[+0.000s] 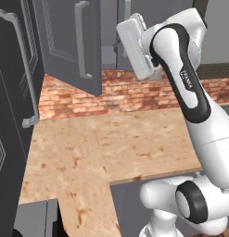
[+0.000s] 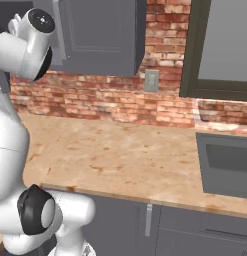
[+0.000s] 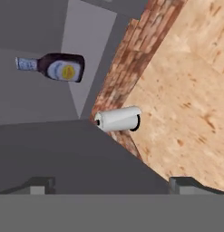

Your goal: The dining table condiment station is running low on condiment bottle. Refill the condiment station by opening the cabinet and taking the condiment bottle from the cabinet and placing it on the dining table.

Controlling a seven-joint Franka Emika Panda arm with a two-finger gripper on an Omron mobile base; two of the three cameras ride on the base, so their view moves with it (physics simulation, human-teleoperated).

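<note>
The condiment bottle (image 3: 56, 67) is dark with a bluish cap and an oval yellow label. It stands on a shelf inside the open cabinet (image 3: 36, 27) and looks sideways in the rolled hand view. My gripper (image 3: 112, 186) is open and holds nothing. It is still some way short of the bottle, with the cabinet's dark grey panel between. In the left base view the cabinet door (image 1: 69, 41) hangs swung open, and my white hand (image 1: 134, 44) is raised just right of it. The dining table is out of view.
A paper towel roll (image 3: 118, 118) hangs above the beige mottled counter (image 1: 111, 143) against the brick wall (image 2: 110, 105). A tall black unit with a curved grey handle (image 1: 23, 69) stands at the left. A sink (image 2: 225, 160) and a window (image 2: 222, 45) lie to the right.
</note>
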